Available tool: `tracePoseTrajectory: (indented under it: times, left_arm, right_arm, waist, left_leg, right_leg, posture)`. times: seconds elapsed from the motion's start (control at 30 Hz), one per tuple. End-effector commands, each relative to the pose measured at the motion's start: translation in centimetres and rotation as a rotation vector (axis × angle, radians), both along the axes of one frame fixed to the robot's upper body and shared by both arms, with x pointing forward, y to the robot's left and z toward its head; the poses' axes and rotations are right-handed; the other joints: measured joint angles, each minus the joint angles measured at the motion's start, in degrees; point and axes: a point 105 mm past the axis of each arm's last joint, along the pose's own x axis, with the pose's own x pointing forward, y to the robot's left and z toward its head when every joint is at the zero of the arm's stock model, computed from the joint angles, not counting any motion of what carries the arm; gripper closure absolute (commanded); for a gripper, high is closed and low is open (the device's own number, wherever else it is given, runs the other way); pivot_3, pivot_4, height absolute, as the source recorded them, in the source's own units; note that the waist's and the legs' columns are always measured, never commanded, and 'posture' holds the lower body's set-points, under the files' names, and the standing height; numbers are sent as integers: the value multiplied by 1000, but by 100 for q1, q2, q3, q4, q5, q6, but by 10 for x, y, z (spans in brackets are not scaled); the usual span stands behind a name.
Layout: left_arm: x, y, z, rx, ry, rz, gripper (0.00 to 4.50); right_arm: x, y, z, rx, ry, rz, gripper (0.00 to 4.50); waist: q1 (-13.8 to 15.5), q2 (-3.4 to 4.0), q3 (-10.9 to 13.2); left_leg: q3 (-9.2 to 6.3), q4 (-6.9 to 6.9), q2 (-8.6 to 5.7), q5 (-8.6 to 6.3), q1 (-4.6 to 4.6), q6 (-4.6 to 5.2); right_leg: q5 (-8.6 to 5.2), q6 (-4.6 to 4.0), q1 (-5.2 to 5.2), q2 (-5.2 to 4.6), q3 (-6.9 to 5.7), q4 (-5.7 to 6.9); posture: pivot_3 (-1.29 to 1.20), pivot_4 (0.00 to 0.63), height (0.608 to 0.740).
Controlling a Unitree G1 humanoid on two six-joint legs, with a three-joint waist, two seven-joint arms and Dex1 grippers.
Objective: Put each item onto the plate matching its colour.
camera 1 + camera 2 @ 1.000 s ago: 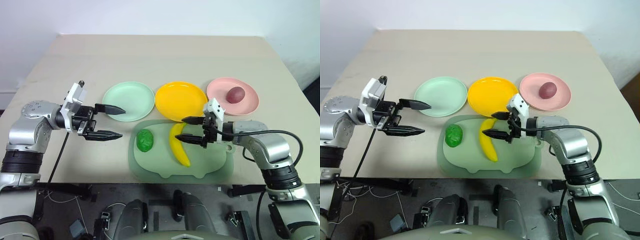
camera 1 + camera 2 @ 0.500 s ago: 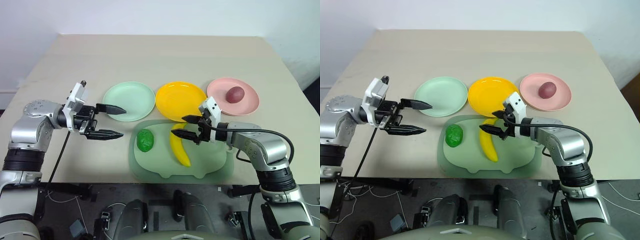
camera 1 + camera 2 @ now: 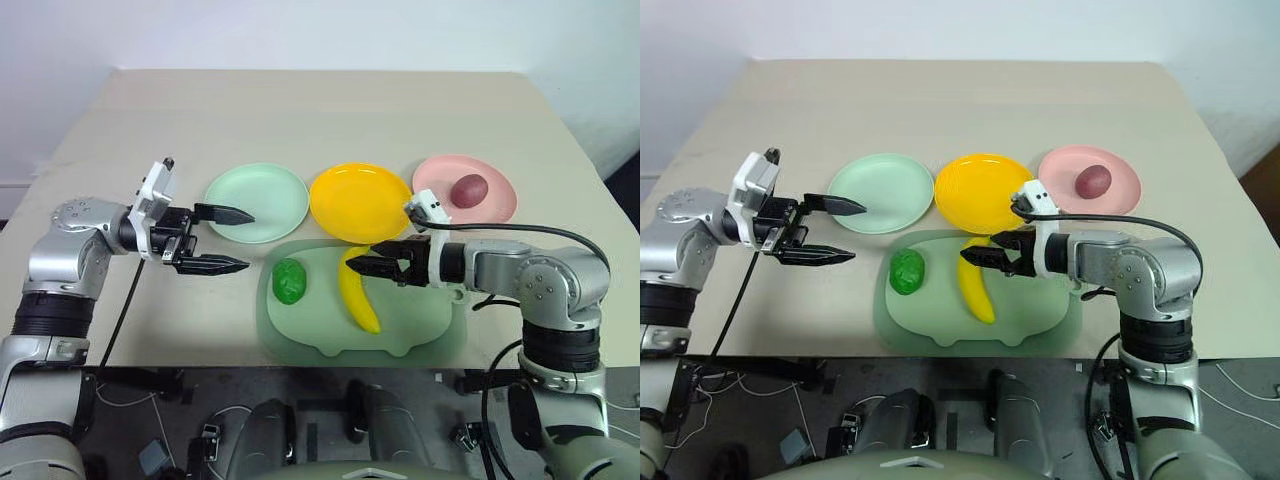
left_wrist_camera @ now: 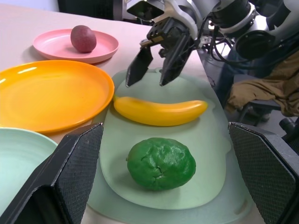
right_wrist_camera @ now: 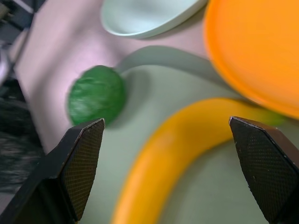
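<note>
**Left eye view: sorting table, items and grippers**

Listed on the beige table (image 3: 330, 110), far row, robot's left to right: mint green plate (image 3: 258, 203), bare; yellow plate (image 3: 361, 201), bare; pink plate (image 3: 466, 192), carrying the dark red-purple fruit (image 3: 470, 187).

Nearer the robot: pale green mat (image 3: 360, 310), touching or slightly overlapping the yellow plate's near rim. On the mat: bumpy green lump (image 3: 290, 281) toward the left; curved yellow banana (image 3: 357, 290) just beside it, toward the centre, upper tip near the yellow plate.

Left gripper (image 3: 222, 240): fingers spread wide, empty, pointing right, one tip over the mint plate's near half, the other off the plate.

Right gripper (image 3: 366, 262): fingers parted, empty, pointing left, tips over the banana's upper end; contact cannot be told.
</note>
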Motion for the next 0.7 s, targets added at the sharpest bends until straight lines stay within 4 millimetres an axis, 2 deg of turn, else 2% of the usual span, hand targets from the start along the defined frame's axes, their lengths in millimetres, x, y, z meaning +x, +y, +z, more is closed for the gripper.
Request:
tracePoseTrajectory:
  times: [0.03,0.2,0.3,0.47,0.7]
  left_arm:
    - [2,-1,9,3,-46,-7,0]
    - [2,0,10,6,-47,-3,0]
    - [3,0,10,5,-47,-1,0]
    - [3,0,10,2,-44,1,0]
    - [5,-1,8,1,-42,3,0]
  right_arm:
    - [-1,2,9,5,-24,-15,16]
    - [1,-1,3,-88,-35,-45,16]
    - [7,-7,-1,-220,-72,-107,16]
    - [13,-16,-9,-285,-39,-149,16]
    - [13,-5,-12,-209,26,-138,16]
  waist:
    - [2,0,0]
    - [-10,0,0]
    - [-21,0,0]
    - [-17,0,0]
    - [-23,-1,-1]
  left_leg:
    - [0,0,0,0,-1,0]
    - [-3,-1,-1,-1,0,2]
    - [-4,-2,-1,-1,0,3]
    - [-4,-2,-1,-2,0,4]
    - [-5,-3,1,-3,0,5]
  right_leg:
    - [0,0,0,0,0,0]
    - [0,0,0,-1,0,0]
    - [0,0,-1,0,0,0]
    - [0,0,-2,0,1,0]
    - [0,0,-2,1,1,0]
  posture:
    - [0,150,740]
    - [0,150,740]
    - [0,150,740]
    - [0,150,740]
    - [0,150,740]
